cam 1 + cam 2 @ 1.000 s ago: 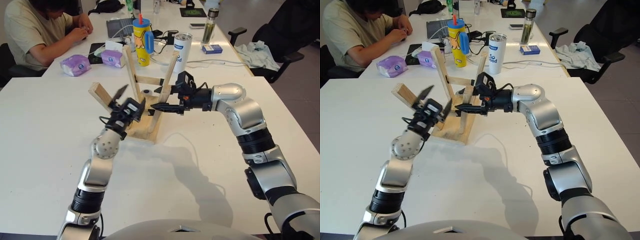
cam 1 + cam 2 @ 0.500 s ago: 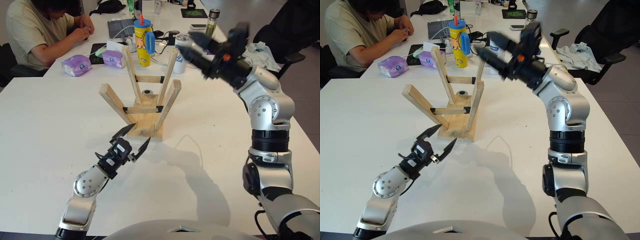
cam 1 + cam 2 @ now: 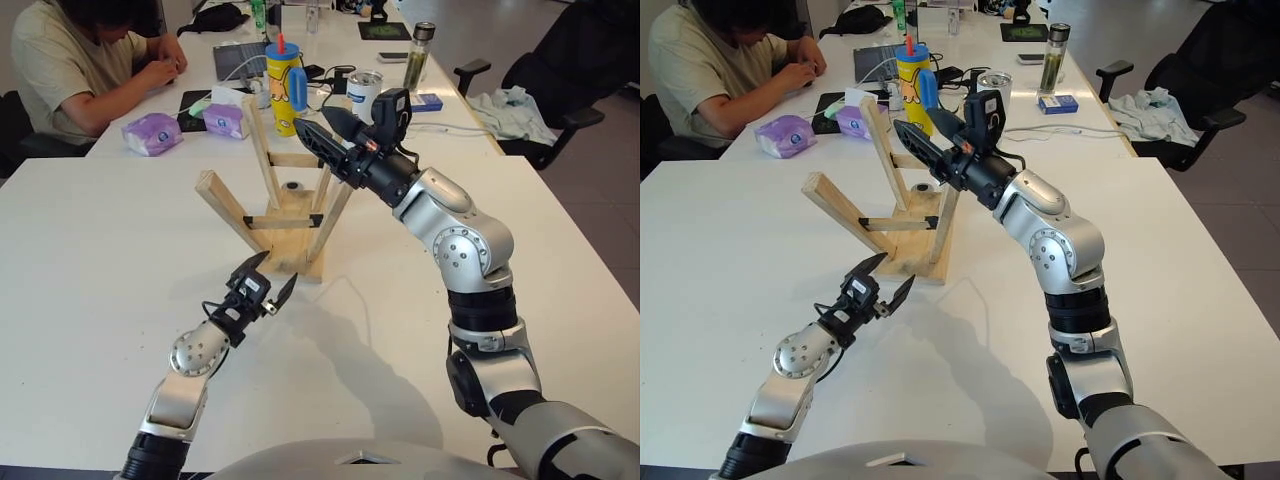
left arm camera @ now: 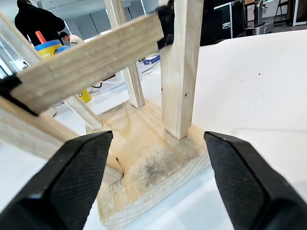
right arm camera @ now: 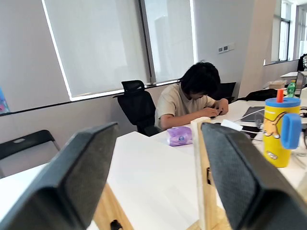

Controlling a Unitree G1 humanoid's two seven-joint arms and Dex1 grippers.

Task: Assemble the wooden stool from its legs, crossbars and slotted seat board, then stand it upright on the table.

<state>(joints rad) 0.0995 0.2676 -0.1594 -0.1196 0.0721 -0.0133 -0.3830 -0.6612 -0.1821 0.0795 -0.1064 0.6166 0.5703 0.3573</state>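
On the white table (image 3: 120, 300), near its middle, the wooden stool (image 3: 285, 215) sits upside down. Its slotted seat board (image 3: 292, 262) lies flat on the surface, the legs point up, and thin crossbars (image 3: 280, 221) tie them together. One leg (image 3: 225, 203) leans out markedly toward the robot's left (a slack joint, I would guess).

The left gripper (image 3: 270, 276) hovers low, just in front of the board's near corner, its fingers (image 4: 79, 177) spread wide and touching nothing. The right gripper (image 3: 322, 128) hangs above the far legs, likewise spread and empty. The right wrist view puts a leg top (image 5: 204, 163) between its fingers.

The wood looks stiff, light and dry, so slipping is unlikely. The joints seem only pushed together, though, so lifting by a single leg could pull it from its slot. The safer hold is probably the edge of the seat board, or a leg low down beside the board, with both arms sharing the turn.

A small round object (image 3: 292, 185) lies on the table between the legs. Just behind the stool stand a yellow cup (image 3: 284, 85) and a white tumbler (image 3: 366, 92), with tissue packs (image 3: 152, 131) farther left. Legs swung away from the robot could strike the cup or tumbler, so tipping the stool toward the near side looks wiser.
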